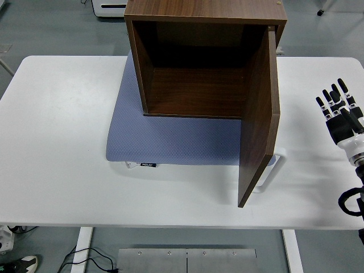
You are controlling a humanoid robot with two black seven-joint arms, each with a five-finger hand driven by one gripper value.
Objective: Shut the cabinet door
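Cabinet work first: the dark brown wooden cabinet [202, 62], an open-fronted box, stands at the table's 12 o'clock on a blue-grey textured mat [165, 142]. Its flat brown wooden door [259, 119] is hinged on the cabinet's 3 o'clock side and swung out wide, edge-on toward the table's near rim, with its free edge pointing to about 6 o'clock. A white bar handle [272, 170] shows on the door's outer face, low down near that free edge.

By the look of it, the door is a stiff, rigid panel that will turn on its hinges and not flex, so a steady push should swing it. The outer face near the free edge, about where the handle sits, gives the longest lever and looks like the best place to press, sweeping toward 9 o'clock and then up to 12. The cabinet may slide on the mat if shoved hard.

At 3 o'clock from the door, well apart from it, the black five-fingered right hand [340, 111] hovers over the white table [62, 142], its fingers straight, slightly spread and holding nothing. The left arm is out of view.
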